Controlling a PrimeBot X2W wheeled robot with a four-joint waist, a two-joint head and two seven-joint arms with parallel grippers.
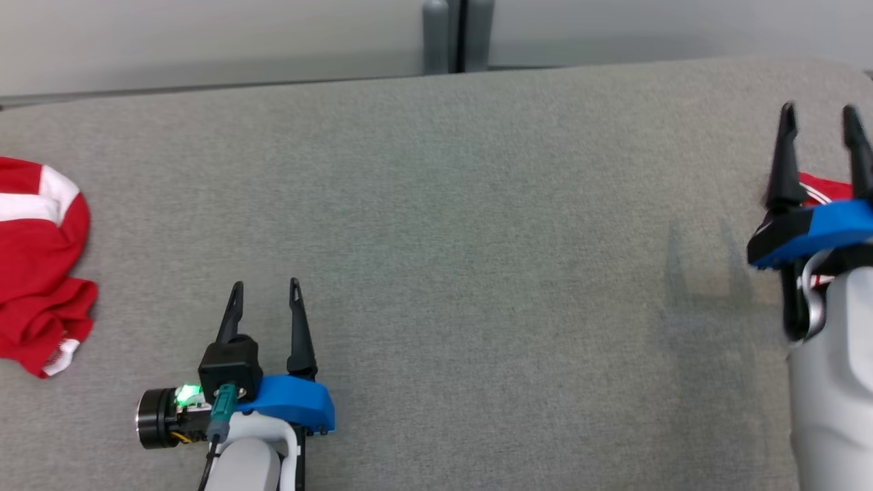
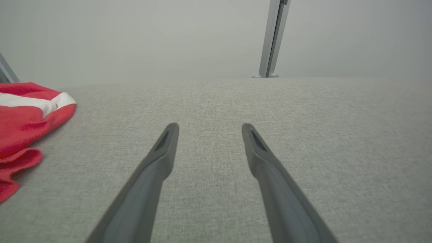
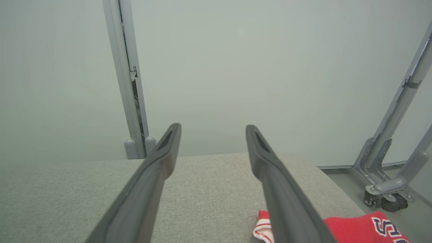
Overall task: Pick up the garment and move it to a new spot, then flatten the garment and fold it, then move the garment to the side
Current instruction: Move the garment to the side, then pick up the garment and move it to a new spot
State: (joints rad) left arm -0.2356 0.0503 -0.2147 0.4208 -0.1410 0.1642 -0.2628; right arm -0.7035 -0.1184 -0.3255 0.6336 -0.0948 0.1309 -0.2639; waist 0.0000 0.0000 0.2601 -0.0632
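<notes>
The left gripper (image 1: 266, 284) is held spread and empty above the table (image 1: 477, 273); the crumpled red garment (image 1: 37, 266) is laid to its left, nearer this arm. Farther right, the right gripper (image 1: 820, 109) is held with fingers (image 1: 784, 164) parted over a second red cloth (image 3: 357, 229).

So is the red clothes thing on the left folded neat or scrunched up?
Scrunched up. The red garment lies in a rumpled, uneven heap with curled edges, not a flat fold.
</notes>
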